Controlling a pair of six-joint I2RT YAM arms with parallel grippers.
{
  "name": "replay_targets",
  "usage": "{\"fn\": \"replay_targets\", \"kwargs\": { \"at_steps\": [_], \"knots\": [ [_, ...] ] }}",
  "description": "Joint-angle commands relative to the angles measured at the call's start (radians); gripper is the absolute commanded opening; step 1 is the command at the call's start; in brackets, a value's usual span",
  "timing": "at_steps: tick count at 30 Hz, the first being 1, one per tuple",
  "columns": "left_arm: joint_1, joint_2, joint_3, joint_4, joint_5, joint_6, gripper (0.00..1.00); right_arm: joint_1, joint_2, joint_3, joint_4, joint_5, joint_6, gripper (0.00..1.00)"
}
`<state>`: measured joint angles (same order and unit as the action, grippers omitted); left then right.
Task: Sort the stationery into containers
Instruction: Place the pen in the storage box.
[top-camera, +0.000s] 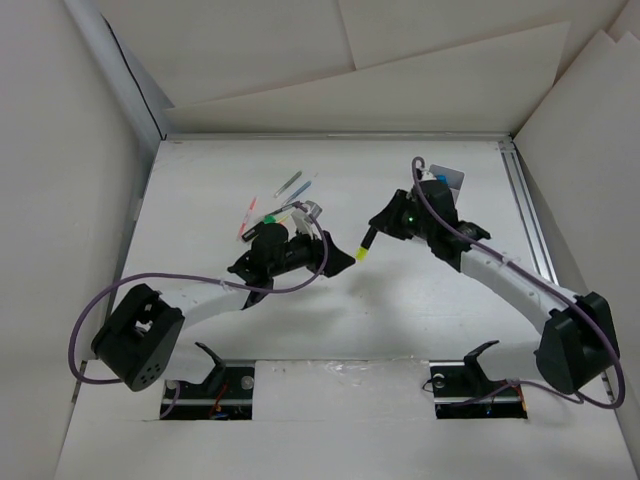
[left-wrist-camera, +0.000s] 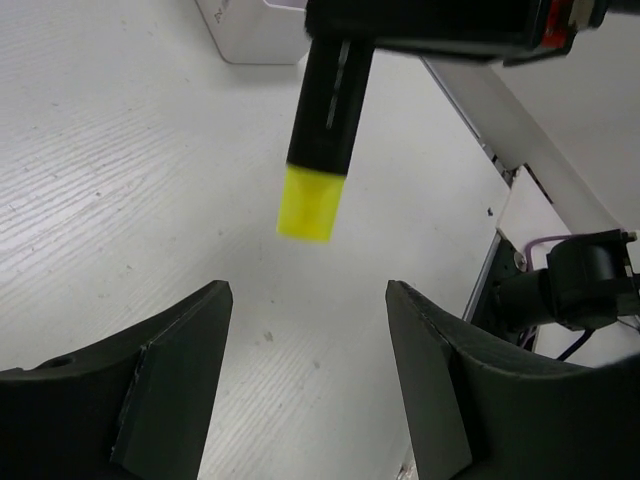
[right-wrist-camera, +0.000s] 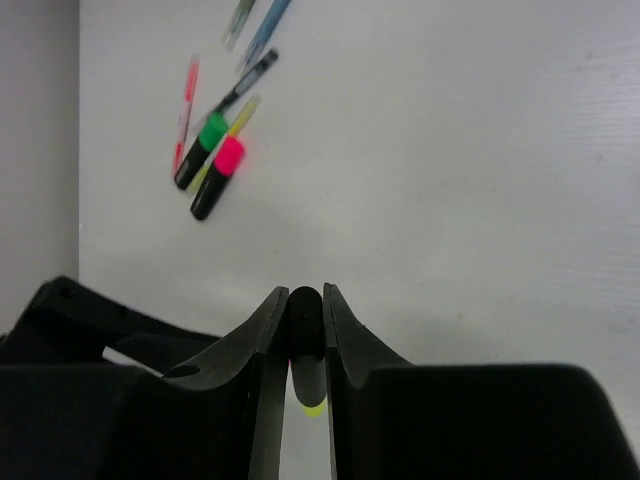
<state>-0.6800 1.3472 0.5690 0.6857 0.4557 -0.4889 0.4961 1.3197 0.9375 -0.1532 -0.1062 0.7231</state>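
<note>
White table; highlighter in R gripper, print illegible.

Three highlighters, five thin pens, one white box and two robot arms.

The yellow-ended highlighter and the pink-ended highlighter are black-bodied, and the table is white.

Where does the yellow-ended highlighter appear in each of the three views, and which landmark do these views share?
Top external: the yellow-ended highlighter is near the centre, slightly to the right, held at a tilt.
Left wrist: upper middle, with the yellow end pointing down.
Right wrist: bottom centre, pinched between the fingers, with the yellow end just visible below.
Shared landmark: the right gripper, shut on it in every view.
</note>
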Motion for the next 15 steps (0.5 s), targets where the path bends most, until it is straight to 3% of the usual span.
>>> {"fn": "replay_targets", "kwargs": {
  "at_steps": [1,5,15],
  "knots": [
    [0.000,-0.060,-0.024,0.060,-0.040,-0.002,0.60,-0.048,-0.082,0.024,0.000,0.196,0.024,0.08],
    [0.000,-0.079,-0.046,0.060,-0.087,-0.002,0.60,-0.060,-0.108,0.069,-0.091,0.559,0.073,0.08],
    [0.000,-0.045,-0.034,0.044,-0.110,-0.025,0.57,-0.116,0.071,0.221,-0.272,1.032,0.179,0.08]
  ]
}}
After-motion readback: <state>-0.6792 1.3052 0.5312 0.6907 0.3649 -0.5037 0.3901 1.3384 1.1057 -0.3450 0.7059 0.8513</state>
